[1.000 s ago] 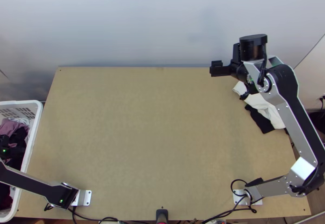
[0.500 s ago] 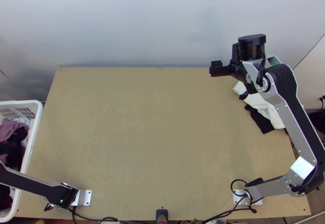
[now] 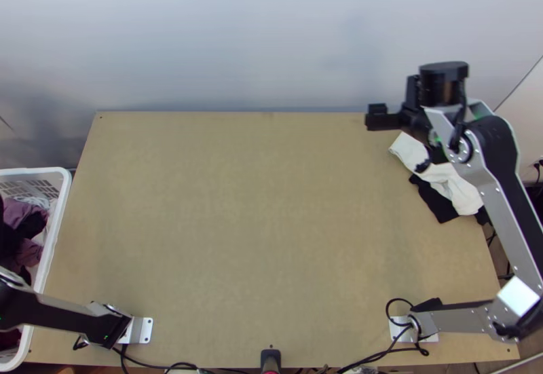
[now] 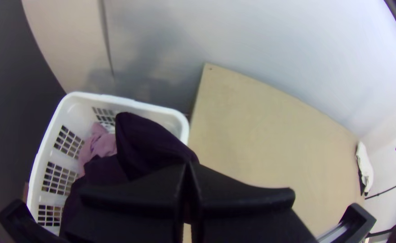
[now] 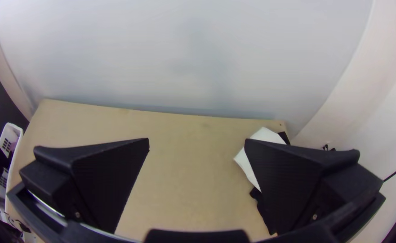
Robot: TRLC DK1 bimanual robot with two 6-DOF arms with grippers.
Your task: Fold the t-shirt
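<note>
Left tool; dark cloth in grip

In the top view the right arm runs from its base toward 3 o'clock, bends at the elbow and rises toward 11 o'clock, putting the right gripper at about 2 o'clock, its fingers spread wide. The left arm stretches low toward 9 o'clock; the left gripper has its fingers drawn close together.
</note>
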